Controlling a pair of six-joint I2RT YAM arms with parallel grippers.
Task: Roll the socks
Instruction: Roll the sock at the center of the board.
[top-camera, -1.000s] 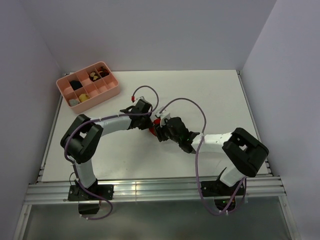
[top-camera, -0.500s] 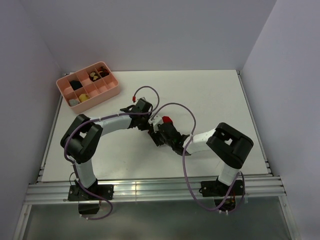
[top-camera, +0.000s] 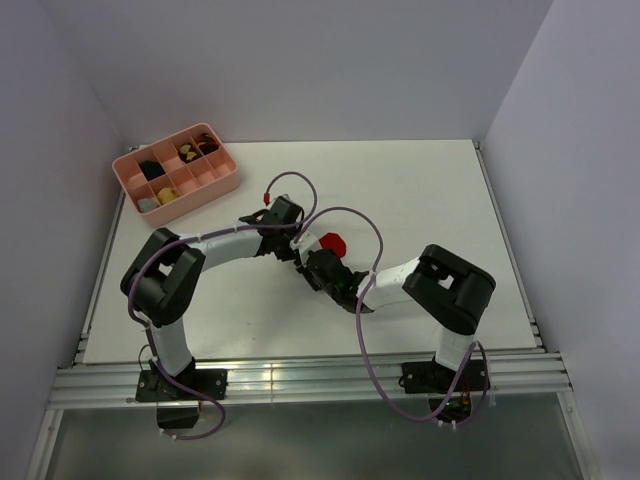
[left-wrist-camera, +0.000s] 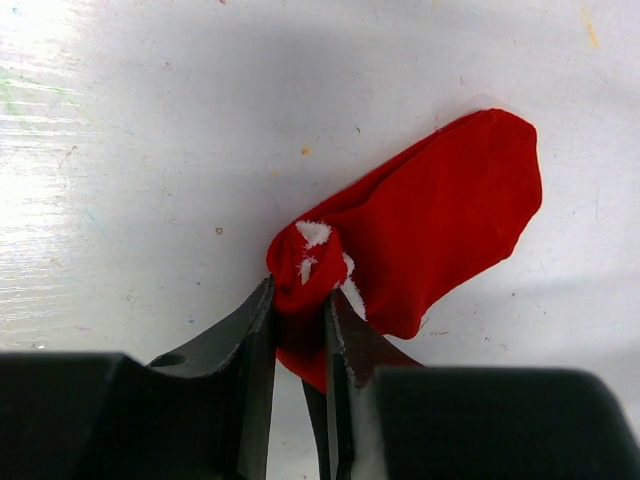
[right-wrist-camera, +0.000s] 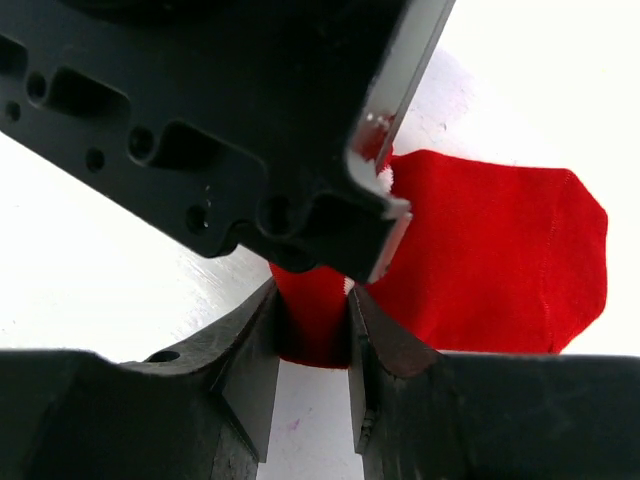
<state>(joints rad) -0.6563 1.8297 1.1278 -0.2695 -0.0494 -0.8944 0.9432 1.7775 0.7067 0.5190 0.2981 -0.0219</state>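
The red socks (top-camera: 333, 243) lie at the table's middle, with one end bunched into a small roll with white marks and the rest spread flat away from it. In the left wrist view my left gripper (left-wrist-camera: 300, 310) is shut on the bunched end of the socks (left-wrist-camera: 440, 220). In the right wrist view my right gripper (right-wrist-camera: 312, 325) is shut on a fold of the same socks (right-wrist-camera: 490, 260), right under the left gripper's black body (right-wrist-camera: 200, 110). In the top view both grippers meet beside the socks, the left gripper (top-camera: 298, 247) and the right gripper (top-camera: 312, 262).
A pink compartment tray (top-camera: 222, 185) with several dark, yellow and grey rolled bundles stands at the far left of the white table (top-camera: 420, 190). Purple cables loop over both arms.
The right arm has folded in, its elbow shifting left toward the middle. More of the red socks now shows, spread out to the right of the grippers. The left arm has hardly moved.
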